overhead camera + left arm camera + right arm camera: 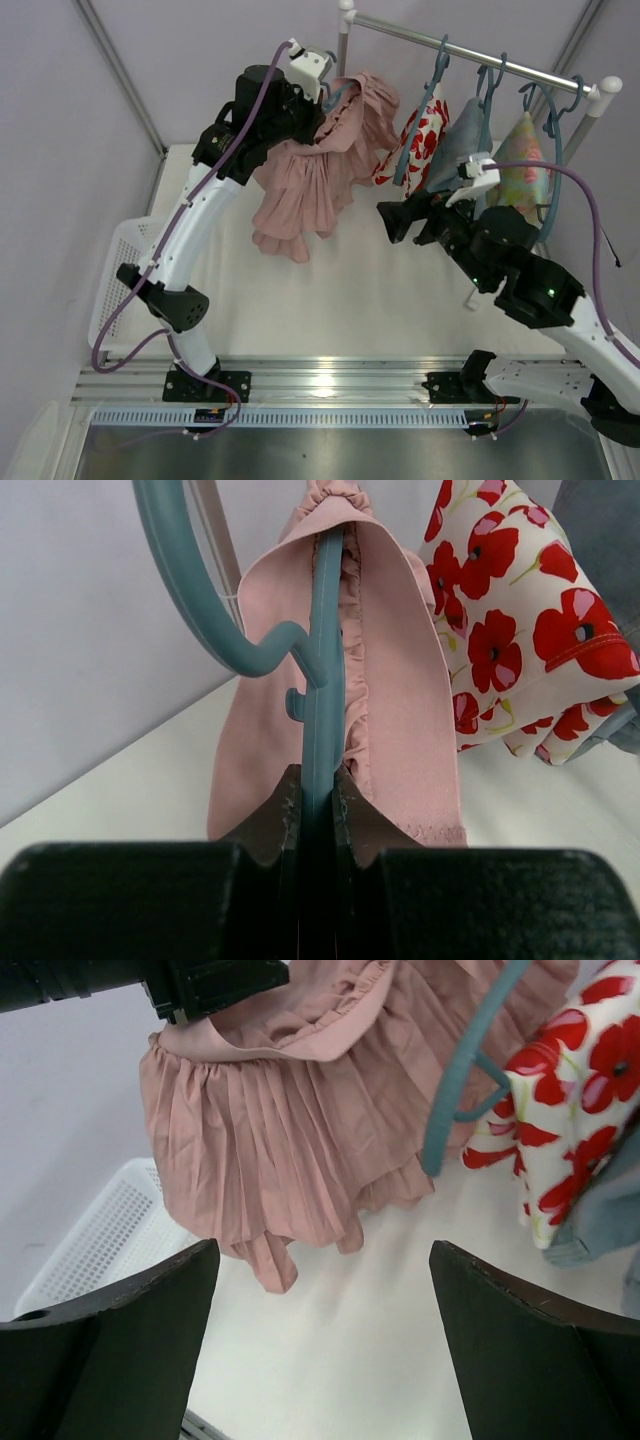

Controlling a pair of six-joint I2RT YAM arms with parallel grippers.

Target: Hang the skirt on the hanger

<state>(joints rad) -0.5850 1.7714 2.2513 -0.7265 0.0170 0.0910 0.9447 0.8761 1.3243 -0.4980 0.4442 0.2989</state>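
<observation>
Your left gripper [318, 785] is clamped on the flat teal frame of the hanger [325, 650], held up near the left end of the rail [480, 58]. The skirt [310, 185] is draped over that hanger, with its waistband looped around one end of the frame and its pleated hem hanging toward the table [350, 290]. Your right gripper [322, 1260] has its jaws wide apart and grips nothing. It faces the skirt without touching it, near the red-and-white floral garment [425, 135].
</observation>
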